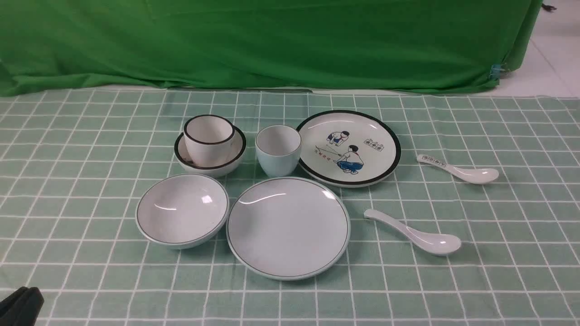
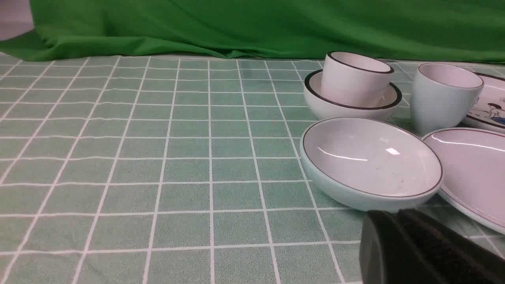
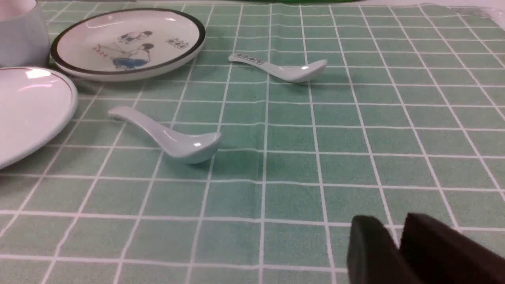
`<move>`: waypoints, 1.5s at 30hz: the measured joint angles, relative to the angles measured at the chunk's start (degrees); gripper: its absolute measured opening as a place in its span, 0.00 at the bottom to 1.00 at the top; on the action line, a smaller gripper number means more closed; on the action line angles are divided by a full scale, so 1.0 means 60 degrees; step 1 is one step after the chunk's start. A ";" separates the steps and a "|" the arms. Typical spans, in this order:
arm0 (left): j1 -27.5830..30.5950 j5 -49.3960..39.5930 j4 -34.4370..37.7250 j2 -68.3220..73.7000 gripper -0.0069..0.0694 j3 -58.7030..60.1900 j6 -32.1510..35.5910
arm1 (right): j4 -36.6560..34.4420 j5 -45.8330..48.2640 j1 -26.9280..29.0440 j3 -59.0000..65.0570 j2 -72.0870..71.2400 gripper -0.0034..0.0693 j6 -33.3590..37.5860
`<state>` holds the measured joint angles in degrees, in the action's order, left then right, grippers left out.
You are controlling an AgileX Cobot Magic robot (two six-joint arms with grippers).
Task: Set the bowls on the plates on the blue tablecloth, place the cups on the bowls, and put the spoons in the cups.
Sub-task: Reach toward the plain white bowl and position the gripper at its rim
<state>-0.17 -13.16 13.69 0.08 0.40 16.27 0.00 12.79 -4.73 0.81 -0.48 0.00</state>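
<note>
Front view, all crockery on the blue tablecloth [image 1: 498, 249]; green backdrop [image 1: 272, 40] is hanging across the top of frame.

- Plain plate [image 1: 288, 226] is lying bare at centre. Pale bowl [image 1: 182, 210] is sitting empty on the cloth just left of it.
- Above that, black-rimmed bowl [image 1: 213, 171] is sitting on the cloth, holding the black-rimmed cup [image 1: 208, 140] upright.
- Pale cup [image 1: 277, 151] is standing between that bowl and the cartoon plate [image 1: 326, 124], which is lying bare.
- Right of frame: marked spoon [image 1: 457, 169] and, lower, plain spoon [image 1: 414, 233] are lying on the cloth, apart, scoops pointing right.
- Left gripper [image 1: 20, 304] is sitting in the lower left corner, fingers pressed together, empty.
- Right gripper [image 3: 396, 230] is showing only in its wrist view, lower right, fingers slightly parted, nothing between them.
</note>
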 joint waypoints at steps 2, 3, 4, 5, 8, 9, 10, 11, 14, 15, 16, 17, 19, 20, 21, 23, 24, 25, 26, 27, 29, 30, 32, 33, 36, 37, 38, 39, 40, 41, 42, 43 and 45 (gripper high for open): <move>0.0000 0.0000 0.0000 0.0000 0.11 0.0000 0.0000 | 0.0000 0.0000 0.0000 0.0000 0.0000 0.27 0.0000; 0.0000 0.0000 0.0000 0.0000 0.11 0.0000 0.0000 | 0.0000 0.0000 0.0000 0.0000 0.0000 0.27 0.0000; 0.0000 0.0000 0.0000 0.0000 0.11 0.0000 0.0000 | 0.0000 0.0000 0.0000 0.0000 0.0000 0.27 0.0000; 0.0000 0.0000 0.0000 0.0000 0.11 0.0000 0.0000 | 0.0000 0.0000 0.0000 0.0000 0.0000 0.27 0.0000; 0.0000 0.0000 0.0000 0.0000 0.11 0.0000 0.0000 | 0.0000 0.0000 0.0000 0.0000 0.0000 0.27 0.0000; 0.0000 0.0000 0.0000 0.0000 0.11 0.0000 0.0000 | 0.0000 0.0000 0.0000 0.0000 0.0000 0.27 0.0000; 0.0000 0.0000 0.0000 0.0000 0.11 0.0000 0.0000 | 0.0000 0.0000 0.0000 0.0000 0.0000 0.27 0.0000; 0.0000 0.0000 0.0000 0.0000 0.11 0.0000 0.0000 | 0.0000 0.0000 0.0000 0.0000 0.0000 0.27 0.0000; 0.0000 0.0000 0.0000 0.0000 0.11 0.0000 0.0000 | 0.0000 0.0000 0.0000 0.0000 0.0000 0.27 0.0000; 0.0000 0.0000 0.0000 0.0000 0.11 0.0000 0.0000 | 0.0000 0.0000 0.0000 0.0000 0.0000 0.27 0.0000; 0.0000 0.0000 0.0000 0.0000 0.11 0.0000 0.0000 | 0.0000 0.0000 0.0000 0.0000 0.0000 0.27 0.0000; 0.0000 0.0000 0.0000 0.0000 0.11 0.0000 0.0000 | 0.0000 0.0000 0.0000 0.0000 0.0000 0.27 0.0000; 0.0000 0.0000 0.0000 0.0000 0.11 0.0000 0.0000 | 0.0000 0.0000 0.0000 0.0000 0.0000 0.27 0.0000; 0.0000 0.0048 0.0000 0.0000 0.11 0.0000 0.0000 | 0.0000 0.0000 0.0000 0.0000 0.0000 0.27 0.0000; 0.0000 0.0161 0.0116 0.0000 0.11 0.0000 -0.0064 | 0.0000 0.0000 0.0000 0.0000 0.0000 0.27 0.0000; 0.0000 0.0534 0.0863 0.0000 0.11 0.0000 -0.0409 | 0.0000 0.0000 0.0000 0.0000 0.0000 0.27 0.0000; 0.0000 0.0845 0.1463 0.0000 0.11 0.0000 -0.0794 | 0.0000 0.0000 0.0000 0.0000 0.0000 0.27 0.0000; 0.0000 0.1182 0.2336 0.0000 0.11 0.0000 -0.1216 | 0.0000 0.0000 0.0000 0.0000 0.0000 0.27 0.0000; 0.0000 0.1518 0.3232 0.0000 0.11 0.0000 -0.1631 | 0.0000 0.0000 0.0000 0.0000 0.0000 0.27 0.0000; 0.0000 0.1833 0.4028 0.0000 0.11 0.0000 -0.1976 | 0.0000 0.0000 0.0000 0.0000 0.0000 0.27 0.0000; 0.0000 0.2193 0.4916 0.0000 0.11 0.0000 -0.2306 | 0.0000 0.0000 0.0000 0.0000 0.0000 0.27 0.0000; 0.0000 0.2749 0.5409 0.0000 0.11 0.0000 -0.2480 | 0.0000 0.0000 0.0000 0.0000 0.0000 0.27 0.0000; 0.0000 0.2948 0.5603 0.0000 0.11 -0.0015 -0.2659 | 0.0000 0.0000 0.0000 0.0000 0.0000 0.27 0.0000; 0.0000 0.2932 0.5623 0.0000 0.11 -0.0037 -0.2711 | 0.0000 0.0000 0.0000 0.0000 0.0000 0.27 0.0000; 0.0000 0.1464 0.5119 0.0109 0.11 -0.1144 -0.2378 | 0.0000 0.0000 0.0000 0.0000 0.0000 0.27 0.0000; 0.0000 0.1464 0.5070 0.0180 0.11 -0.1144 -0.2314 | 0.0000 0.0000 0.0000 0.0000 0.0000 0.27 0.0000; 0.0000 0.1076 0.4898 0.0329 0.11 -0.1515 -0.2111 | 0.0000 0.0000 0.0000 0.0000 0.0000 0.27 0.0000; 0.0000 -0.0120 0.4563 0.1121 0.11 -0.2514 -0.1161 | 0.0000 0.0000 0.0000 0.0000 0.0000 0.27 0.0000; 0.0000 -0.0389 0.4527 0.1336 0.11 -0.2719 -0.0924 | 0.0000 0.0000 0.0000 0.0000 0.0000 0.27 0.0000; 0.0000 -0.1573 0.4402 0.2329 0.11 -0.3544 0.0155 | 0.0000 0.0000 0.0000 0.0000 0.0000 0.27 0.0000; 0.0000 -0.2185 0.4376 0.2748 0.11 -0.3945 0.0747 | 0.0000 0.0000 0.0000 0.0000 0.0000 0.27 0.0000; -0.0031 -0.2630 0.4364 0.3460 0.11 -0.4320 0.1181 | 0.0000 0.0000 0.0000 0.0000 0.0000 0.27 0.0000; -0.0321 -0.3843 0.4231 0.4895 0.11 -0.5207 0.2430 | 0.0000 0.0000 0.0000 0.0000 0.0000 0.27 0.0000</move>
<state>-2.10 -36.22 39.07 29.45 -30.85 30.85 0.00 12.79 -4.73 0.81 -0.48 0.00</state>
